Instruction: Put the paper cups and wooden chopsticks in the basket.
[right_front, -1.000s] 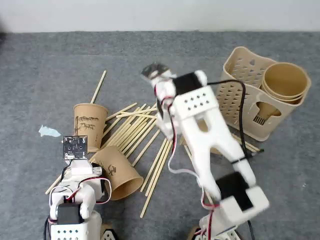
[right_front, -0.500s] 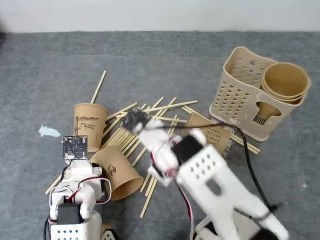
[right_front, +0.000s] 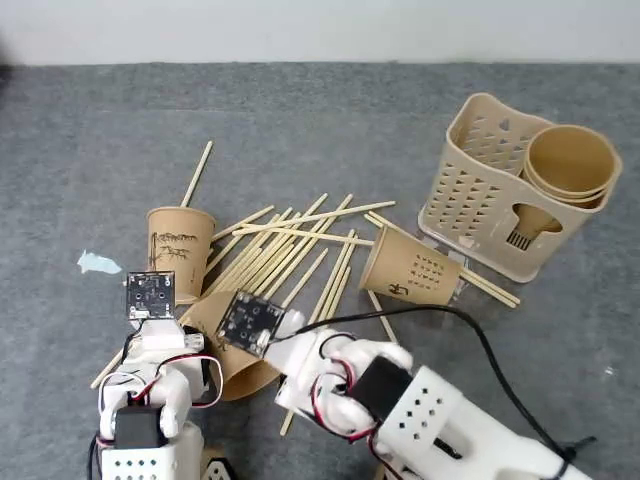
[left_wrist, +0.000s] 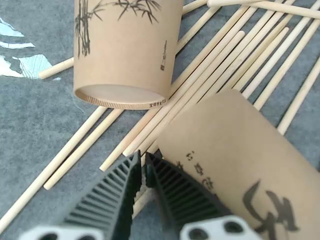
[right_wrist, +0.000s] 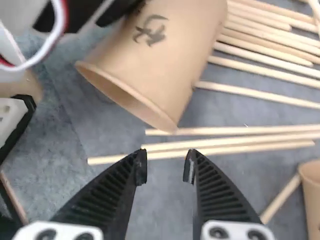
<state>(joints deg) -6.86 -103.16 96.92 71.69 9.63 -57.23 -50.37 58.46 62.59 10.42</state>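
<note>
A beige basket (right_front: 470, 180) stands at the right, with stacked paper cups (right_front: 570, 160) in its right compartment. One paper cup (right_front: 410, 270) lies on its side just in front of the basket. Another cup (right_front: 180, 248) lies on its side at the left, and a third cup (right_front: 245, 355) lies beside it, partly under my arms. Wooden chopsticks (right_front: 290, 250) are scattered between them. My left gripper (left_wrist: 141, 167) is shut and empty, just short of the lying cup (left_wrist: 235, 145) and the cup beside it. My right gripper (right_wrist: 165, 167) is open over chopsticks (right_wrist: 250, 140), near the lying cup's (right_wrist: 155, 60) mouth.
A torn blue scrap (right_front: 98, 263) lies on the grey mat at the left. A lone chopstick (right_front: 196, 173) lies further back. Both arm bases crowd the near edge. The left arm's body (right_wrist: 30, 30) sits close beside my right gripper.
The right arm has swung back from near the basket down to the near edge by the lying cup. The cup in front of the basket is now uncovered. The left arm has stayed still.
</note>
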